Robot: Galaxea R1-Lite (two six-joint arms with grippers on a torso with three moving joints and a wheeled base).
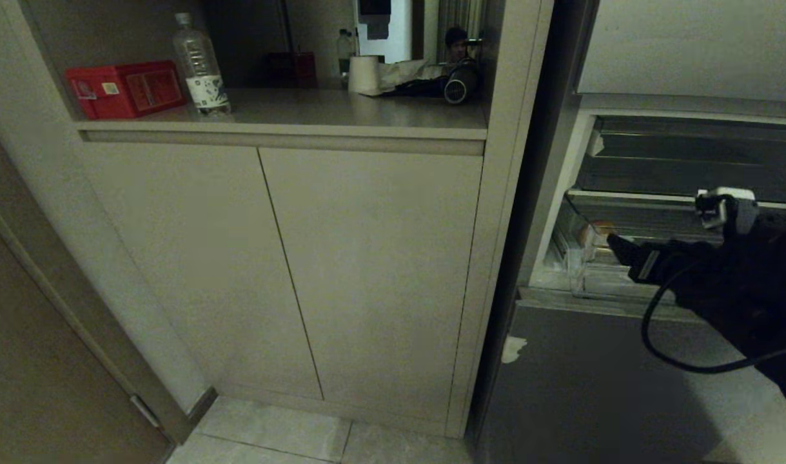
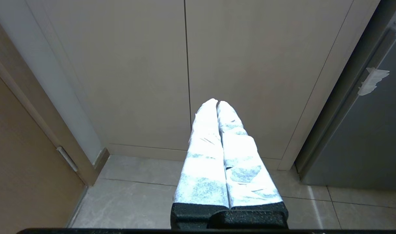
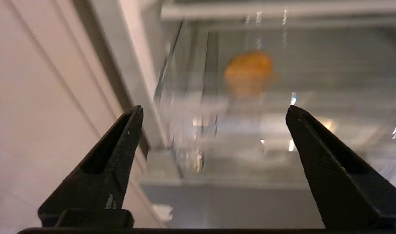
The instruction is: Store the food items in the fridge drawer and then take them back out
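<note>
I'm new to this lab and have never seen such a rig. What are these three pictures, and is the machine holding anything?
It is a two-armed robot on wheels, facing a cupboard and an open fridge. One picture looks down from its head; the other two come from cameras on its wrists. The right claw stands open and empty at the front of the clear fridge drawer, where an orange, rounded food item lies. The left claw is shut, holds nothing, and points at the cupboard doors. On the shelf above stand a red box and a bottle.
</note>
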